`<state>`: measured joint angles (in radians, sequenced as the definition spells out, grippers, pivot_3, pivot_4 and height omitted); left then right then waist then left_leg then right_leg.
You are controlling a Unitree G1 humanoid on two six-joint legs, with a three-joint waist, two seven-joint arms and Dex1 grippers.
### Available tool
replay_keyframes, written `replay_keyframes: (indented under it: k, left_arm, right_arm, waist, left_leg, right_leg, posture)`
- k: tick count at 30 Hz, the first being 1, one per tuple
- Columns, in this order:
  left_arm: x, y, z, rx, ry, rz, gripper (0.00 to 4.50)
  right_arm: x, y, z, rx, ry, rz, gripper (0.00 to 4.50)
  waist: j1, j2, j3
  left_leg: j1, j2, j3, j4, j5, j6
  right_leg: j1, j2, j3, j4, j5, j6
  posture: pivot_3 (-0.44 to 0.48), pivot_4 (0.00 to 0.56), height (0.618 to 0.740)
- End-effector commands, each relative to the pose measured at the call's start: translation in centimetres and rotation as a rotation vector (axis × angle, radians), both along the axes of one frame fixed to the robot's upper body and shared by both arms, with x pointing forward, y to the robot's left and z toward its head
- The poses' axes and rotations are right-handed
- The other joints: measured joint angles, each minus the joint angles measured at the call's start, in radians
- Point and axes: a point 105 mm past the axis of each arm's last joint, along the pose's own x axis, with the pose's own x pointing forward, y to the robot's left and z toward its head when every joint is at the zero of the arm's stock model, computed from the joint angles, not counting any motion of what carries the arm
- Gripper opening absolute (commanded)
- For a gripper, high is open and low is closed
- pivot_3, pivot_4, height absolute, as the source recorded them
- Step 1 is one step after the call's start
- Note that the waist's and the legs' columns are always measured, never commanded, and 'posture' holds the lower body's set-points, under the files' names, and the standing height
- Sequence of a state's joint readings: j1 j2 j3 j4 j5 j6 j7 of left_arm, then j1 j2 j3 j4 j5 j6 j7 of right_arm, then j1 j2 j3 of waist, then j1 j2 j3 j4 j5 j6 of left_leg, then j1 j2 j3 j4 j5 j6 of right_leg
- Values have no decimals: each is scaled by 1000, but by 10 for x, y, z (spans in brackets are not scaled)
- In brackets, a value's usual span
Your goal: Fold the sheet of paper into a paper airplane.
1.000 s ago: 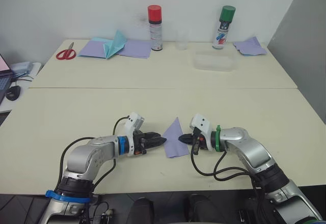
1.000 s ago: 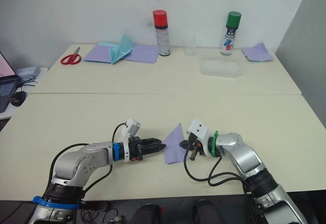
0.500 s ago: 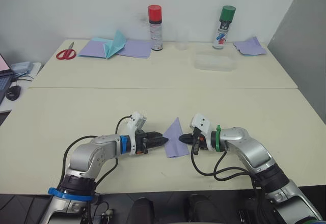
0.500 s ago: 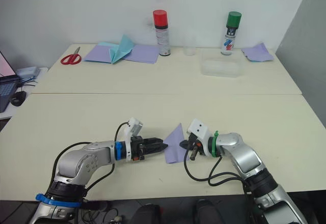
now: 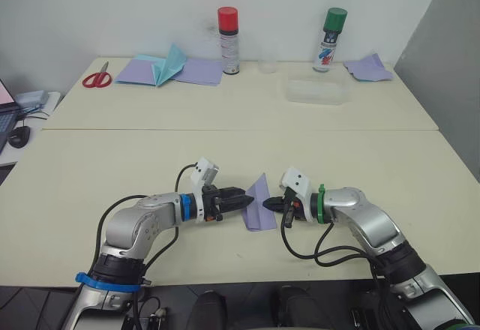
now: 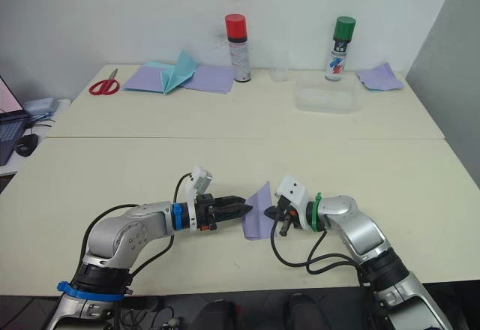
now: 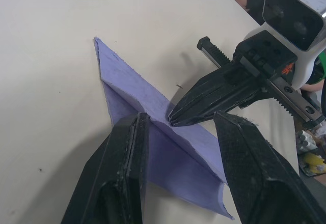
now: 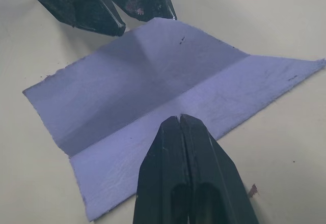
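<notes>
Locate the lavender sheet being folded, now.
In the left eye view the sheet of paper lies on the near table, front centre, between the open left gripper and the shut right gripper, whose tips press on it.

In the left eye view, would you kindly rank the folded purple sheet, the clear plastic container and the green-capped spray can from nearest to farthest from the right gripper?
1. Sheet of paper: right at the right gripper, on the near table.
2. Clear container: on the far table, right of centre.
3. Green-capped spray can: behind the container, by the wall.
</notes>
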<state>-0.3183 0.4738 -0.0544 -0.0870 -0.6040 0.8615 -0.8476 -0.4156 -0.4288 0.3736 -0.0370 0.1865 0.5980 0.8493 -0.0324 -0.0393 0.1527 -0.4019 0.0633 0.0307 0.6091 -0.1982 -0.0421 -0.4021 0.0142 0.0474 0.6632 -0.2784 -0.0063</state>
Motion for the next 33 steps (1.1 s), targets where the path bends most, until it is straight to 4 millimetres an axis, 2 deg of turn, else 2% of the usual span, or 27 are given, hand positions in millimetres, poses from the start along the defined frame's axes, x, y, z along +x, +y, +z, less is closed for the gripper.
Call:
replay_keyframes:
  k: [1, 4, 5, 8, 12, 13, 20, 26, 29, 33]
  left_arm:
    - [-1, -4, 8, 4, -63, -29, 2329]
    - [-2, -3, 7, 5, -64, -32, 2329]
    - [-2, -3, 7, 7, -66, -31, 2157]
    - [-2, -1, 6, 13, -69, -25, 1507]
    - [-4, 7, 3, 31, -60, -23, 187]
    - [-5, 9, 3, 35, -59, -23, 15]
    - [2, 19, 2, 86, -91, 5, 15]
    - [3, 14, 3, 78, -101, -16, 15]
    - [13, 18, 6, 84, -125, 18, 15]
    - [32, 23, 22, 40, -170, 85, 15]
  right_arm:
    - [3, -14, -17, -68, 40, -67, 0]
    - [3, -14, -17, -67, 41, -69, 0]
    - [3, -14, -17, -67, 41, -69, 0]
    - [3, -14, -17, -68, 43, -70, 0]
    - [3, -14, -18, -68, 45, -69, 0]
    - [3, -14, -18, -68, 45, -69, 0]
    - [3, -14, -18, -66, 45, -69, 0]
    - [4, -13, -17, -66, 43, -68, 0]
    - [5, -13, -17, -66, 42, -70, 0]
    - [5, -14, -17, -66, 43, -71, 0]
  waist:
    - [0, 0, 0]
    - [0, 0, 0]
    - [0, 0, 0]
    - [0, 0, 0]
    - [0, 0, 0]
    - [-1, 0, 0]
    - [0, 0, 0]
    - [0, 0, 0]
    - [0, 0, 0]
    - [0, 0, 0]
  left_leg:
    - [0, 0, 0, 0, 0, 0]
    - [0, 0, 0, 0, 0, 0]
    - [0, 0, 0, 0, 0, 0]
    - [0, 0, 0, 0, 0, 0]
    - [0, 0, 0, 0, 0, 0]
    - [0, 0, 0, 0, 0, 0]
    - [0, 1, 0, 0, 0, 0]
    - [0, 1, 0, 0, 0, 0]
    - [0, 1, 0, 0, 0, 0]
    - [0, 0, 0, 0, 0, 0]
  right_leg:
    - [0, 0, 0, 0, 0, 0]
    - [-1, 0, 0, 0, 0, 0]
    - [0, 0, 0, 0, 0, 0]
    - [-1, 0, 0, 0, 0, 0]
    - [-1, 0, 0, 0, 0, 0]
    - [-1, 0, 0, 0, 0, 0]
    - [-2, 0, 0, 0, 0, 0]
    - [-2, 0, 0, 0, 0, 0]
    - [-2, 0, 0, 0, 0, 0]
    - [-2, 0, -1, 0, 0, 0]
  posture:
    - [0, 150, 740]
    - [0, 150, 740]
    - [0, 150, 740]
    - [0, 150, 740]
    - [0, 150, 740]
    - [0, 150, 740]
    - [0, 150, 740]
    - [0, 150, 740]
    - [0, 150, 740]
    - [0, 150, 740]
